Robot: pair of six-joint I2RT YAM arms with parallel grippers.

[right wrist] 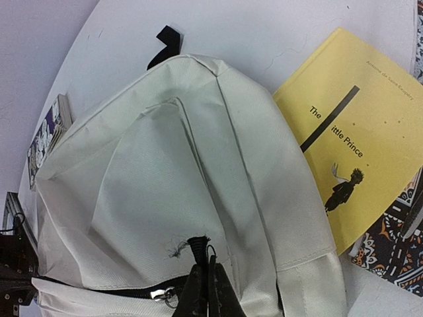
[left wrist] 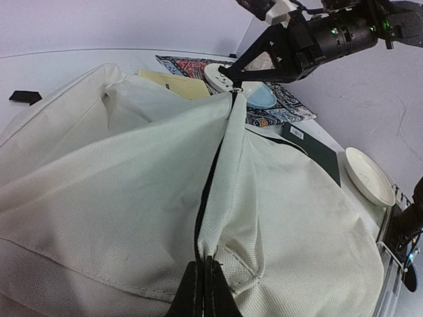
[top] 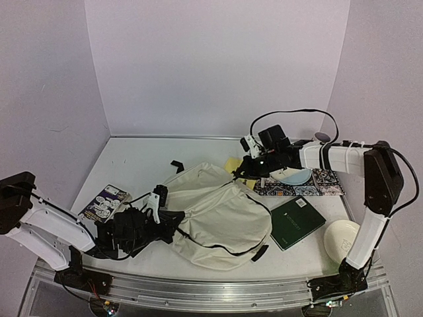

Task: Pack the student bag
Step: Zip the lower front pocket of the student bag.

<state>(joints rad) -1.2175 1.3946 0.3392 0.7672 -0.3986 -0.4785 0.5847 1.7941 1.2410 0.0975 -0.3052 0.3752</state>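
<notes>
The student bag (top: 221, 211) is a cream fabric backpack lying flat mid-table, its black zipper (left wrist: 210, 178) running along a raised fold between the two grippers. My left gripper (left wrist: 204, 261) is shut on the bag's fabric right at the near end of that zipper; in the top view it (top: 173, 221) sits at the bag's left edge. At the bag's far right end, my right gripper (right wrist: 207, 263) is shut on a frayed black pull cord (right wrist: 201, 246), with the metal slider (right wrist: 162, 295) just left of it. From above, this gripper (top: 239, 173) is over the bag's top corner.
A yellow Little Prince book (right wrist: 357, 145) lies beside the bag's top. A patterned mat (top: 327, 181) carries a pale blue bowl (top: 295, 177). A dark green notebook (top: 297, 221) and a white plate (top: 342, 239) sit at right, and a comic book (top: 106, 201) at left.
</notes>
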